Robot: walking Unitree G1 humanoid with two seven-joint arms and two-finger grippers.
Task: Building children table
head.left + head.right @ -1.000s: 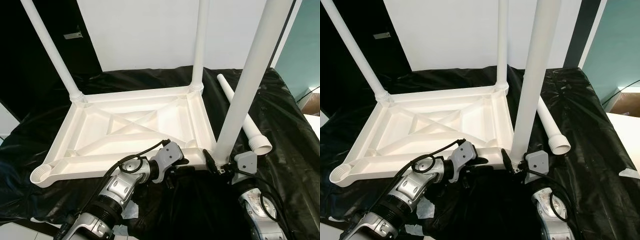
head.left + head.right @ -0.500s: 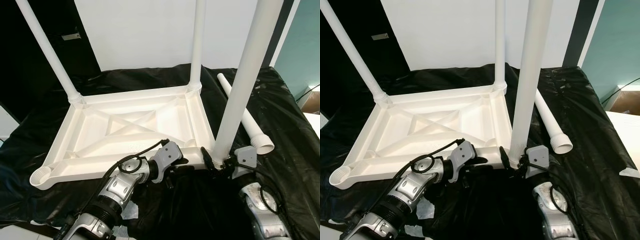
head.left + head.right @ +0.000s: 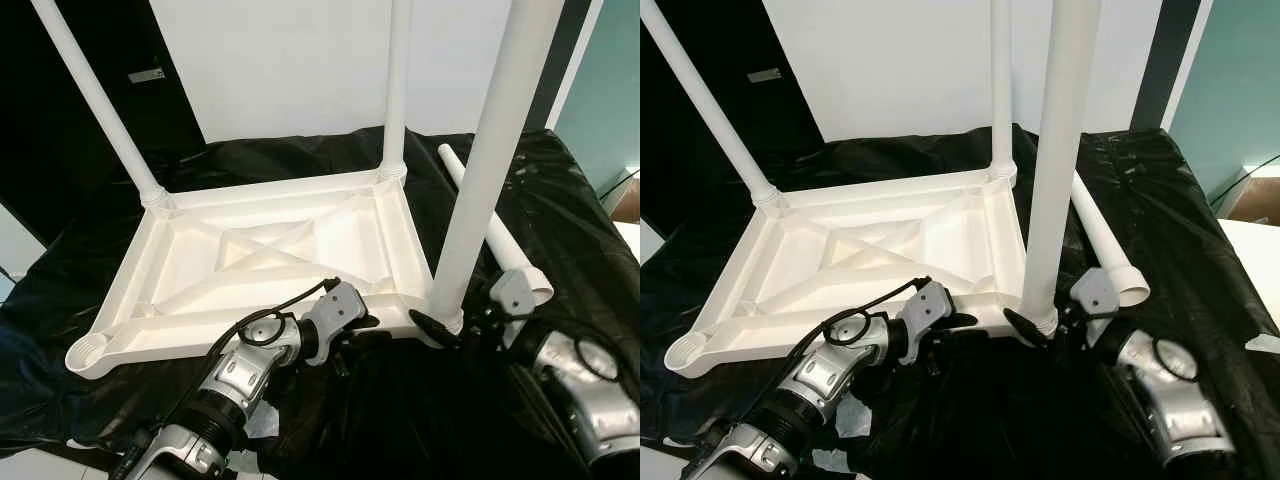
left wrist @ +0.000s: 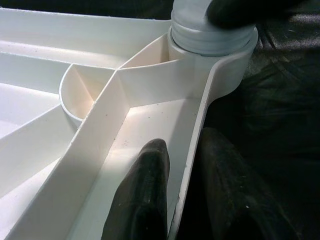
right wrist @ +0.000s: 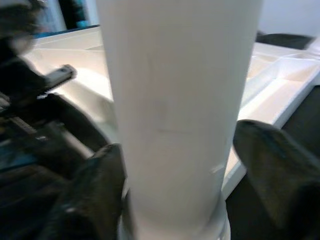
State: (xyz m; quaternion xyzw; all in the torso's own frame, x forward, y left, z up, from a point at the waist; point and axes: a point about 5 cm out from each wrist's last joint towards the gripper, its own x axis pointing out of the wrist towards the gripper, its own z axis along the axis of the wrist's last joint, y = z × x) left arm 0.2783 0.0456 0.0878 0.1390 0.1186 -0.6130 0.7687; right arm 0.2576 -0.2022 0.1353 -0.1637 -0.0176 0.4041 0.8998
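Note:
A white children's table top (image 3: 270, 250) lies upside down on black sheeting. Legs stand in its two far corners (image 3: 100, 100) (image 3: 397, 90). A third leg (image 3: 480, 170) stands upright in the near right corner socket (image 4: 212, 35). My right gripper (image 3: 447, 325) is open around this leg's base, a finger (image 5: 95, 185) on each side. My left gripper (image 4: 182, 145) is shut on the table's near rim, one finger inside it and one outside. The near left socket (image 3: 88, 352) is open.
A loose white leg (image 3: 495, 235) lies on the black sheet (image 3: 570, 230) to the right of the table top. A white wall (image 3: 280, 60) stands behind. A teal panel (image 3: 615, 90) is at the far right.
My right arm has swung out to the right while still around the leg. The leg now stands straighter and lower in the corner socket. The left gripper has stayed put.

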